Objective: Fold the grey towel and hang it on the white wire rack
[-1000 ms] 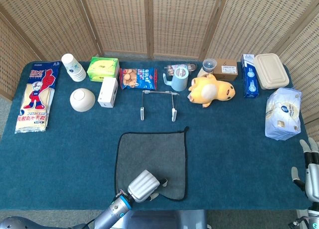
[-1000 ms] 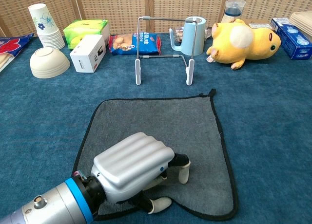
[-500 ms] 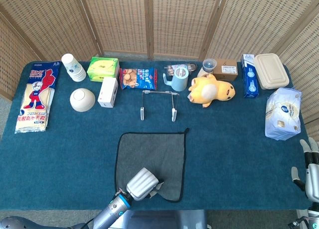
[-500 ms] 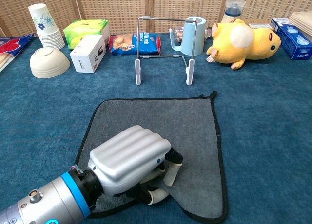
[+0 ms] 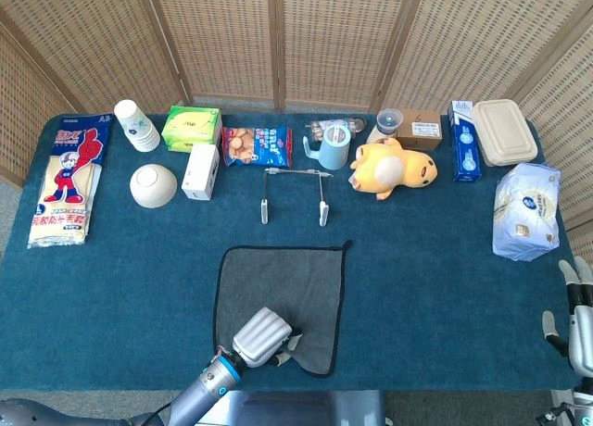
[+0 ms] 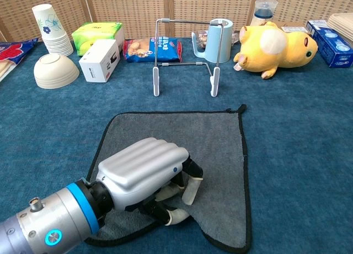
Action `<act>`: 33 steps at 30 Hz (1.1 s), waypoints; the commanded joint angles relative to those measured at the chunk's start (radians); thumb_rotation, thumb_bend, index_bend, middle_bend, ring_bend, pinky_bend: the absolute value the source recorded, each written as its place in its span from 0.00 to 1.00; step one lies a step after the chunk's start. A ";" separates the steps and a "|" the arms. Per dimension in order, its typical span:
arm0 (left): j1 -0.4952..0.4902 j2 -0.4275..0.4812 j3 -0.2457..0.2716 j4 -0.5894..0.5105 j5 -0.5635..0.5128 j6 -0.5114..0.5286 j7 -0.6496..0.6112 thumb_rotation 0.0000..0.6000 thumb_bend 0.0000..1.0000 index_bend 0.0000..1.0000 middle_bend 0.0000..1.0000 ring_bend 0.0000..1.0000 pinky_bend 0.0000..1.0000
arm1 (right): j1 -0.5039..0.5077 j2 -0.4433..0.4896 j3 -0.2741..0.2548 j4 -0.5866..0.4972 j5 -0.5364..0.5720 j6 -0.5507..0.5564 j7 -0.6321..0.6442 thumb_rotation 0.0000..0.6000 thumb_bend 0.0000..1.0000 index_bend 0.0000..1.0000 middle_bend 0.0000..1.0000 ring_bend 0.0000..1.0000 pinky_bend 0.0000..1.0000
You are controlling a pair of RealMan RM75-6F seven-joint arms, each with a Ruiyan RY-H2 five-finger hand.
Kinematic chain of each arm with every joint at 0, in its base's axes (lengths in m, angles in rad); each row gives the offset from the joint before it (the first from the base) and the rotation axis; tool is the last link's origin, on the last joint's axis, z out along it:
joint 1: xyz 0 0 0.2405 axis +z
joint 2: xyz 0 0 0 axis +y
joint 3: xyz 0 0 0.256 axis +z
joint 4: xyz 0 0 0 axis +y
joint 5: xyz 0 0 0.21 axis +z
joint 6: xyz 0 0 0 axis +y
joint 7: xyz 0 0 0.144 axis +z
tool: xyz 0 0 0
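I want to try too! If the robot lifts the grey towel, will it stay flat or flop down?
Probably flop: the grey towel already bunches where the left hand grips its near edge. It looks thin and light, so it should drape over the white wire rack.

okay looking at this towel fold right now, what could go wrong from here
The left hand grips only the near edge of the grey towel, where cloth is bunched, so the fold may come out crooked or the edge may slip free. The white wire rack stands right behind the towel, with the blue mug close behind it; a lifted towel could knock either.
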 commanded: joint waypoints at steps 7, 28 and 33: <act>-0.054 0.008 -0.089 -0.016 -0.106 -0.081 -0.042 1.00 0.45 0.65 1.00 1.00 1.00 | -0.005 0.000 0.000 0.007 0.004 0.002 0.008 1.00 0.39 0.07 0.04 0.00 0.00; -0.215 0.041 -0.247 0.107 -0.242 -0.156 -0.023 1.00 0.46 0.65 1.00 1.00 1.00 | -0.012 -0.002 0.004 0.016 0.016 0.002 0.018 1.00 0.39 0.08 0.04 0.00 0.00; -0.259 0.028 -0.265 0.163 -0.240 -0.165 -0.037 1.00 0.46 0.65 1.00 1.00 1.00 | -0.013 -0.001 0.004 0.018 0.020 0.001 0.021 1.00 0.39 0.08 0.04 0.00 0.00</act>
